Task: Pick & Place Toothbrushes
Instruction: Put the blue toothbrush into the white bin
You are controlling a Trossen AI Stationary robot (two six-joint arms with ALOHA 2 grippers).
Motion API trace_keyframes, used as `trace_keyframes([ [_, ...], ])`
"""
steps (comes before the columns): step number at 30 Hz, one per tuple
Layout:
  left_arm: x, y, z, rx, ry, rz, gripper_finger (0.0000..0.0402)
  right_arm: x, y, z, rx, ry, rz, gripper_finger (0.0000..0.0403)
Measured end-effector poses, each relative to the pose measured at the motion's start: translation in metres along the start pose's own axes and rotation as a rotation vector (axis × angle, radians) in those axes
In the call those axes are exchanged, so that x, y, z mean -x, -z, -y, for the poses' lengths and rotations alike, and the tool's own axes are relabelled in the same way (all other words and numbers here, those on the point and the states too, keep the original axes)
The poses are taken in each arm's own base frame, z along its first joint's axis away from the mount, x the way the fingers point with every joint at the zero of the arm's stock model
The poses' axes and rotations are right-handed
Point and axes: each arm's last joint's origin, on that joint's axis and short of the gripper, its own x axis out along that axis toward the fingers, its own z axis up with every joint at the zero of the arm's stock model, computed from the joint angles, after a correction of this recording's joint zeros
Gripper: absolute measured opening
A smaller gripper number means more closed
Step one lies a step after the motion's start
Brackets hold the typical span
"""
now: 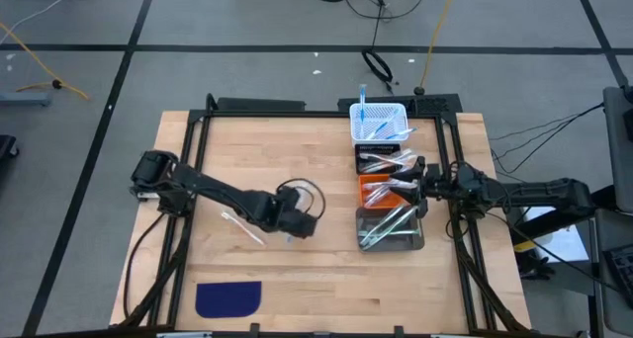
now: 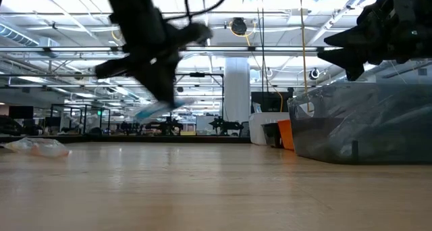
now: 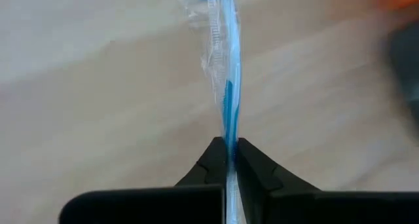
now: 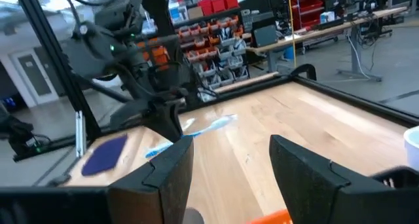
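The left pincer (image 3: 230,160) is clamped on a blue toothbrush (image 3: 229,86), held above the bench (image 1: 297,180) mid-span, its length jutting forward past the fingertips. The right pincer (image 4: 230,160) hangs half open and empty over the bins (image 1: 391,195).

Lying along the right side of the table (image 1: 297,279): four bins in a row, far to near, each holding toothbrushes — far bin (image 1: 380,123), second bin (image 1: 384,160), third bin (image 1: 381,190), near bin (image 1: 391,229). Hovering over the third bin: right end effector (image 1: 423,185). Hanging above mid-table, left of the bins: left end effector (image 1: 294,234), clamping a wrapped toothbrush (image 3: 226,86). Lying just left of it, on the table: another toothbrush (image 1: 240,227). Lying flat at the near left: cloth patch (image 1: 228,298).
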Motion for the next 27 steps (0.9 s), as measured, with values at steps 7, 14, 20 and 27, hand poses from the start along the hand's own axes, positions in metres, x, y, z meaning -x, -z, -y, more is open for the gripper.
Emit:
trace_keyframes([
  [7, 0.019, -0.03, 0.036, -0.276, 0.367, 0.239, 0.0007, -0.01, -0.002, -0.001, -0.062, -0.013, 0.034, 0.0186],
  [14, 0.027, -0.061, 0.052, -0.44, 0.545, 0.442, 0.0005, -0.023, -0.002, -0.003, -0.08, -0.077, 0.067, 0.0176],
  [20, 0.029, -0.076, 0.054, -0.505, 0.592, 0.528, 0.0004, -0.031, -0.004, -0.004, -0.082, -0.094, 0.131, 0.018],
  [27, 0.029, -0.083, 0.053, -0.554, 0.583, 0.576, 0.0004, -0.05, -0.011, -0.007, -0.083, -0.098, 0.153, 0.0179],
])
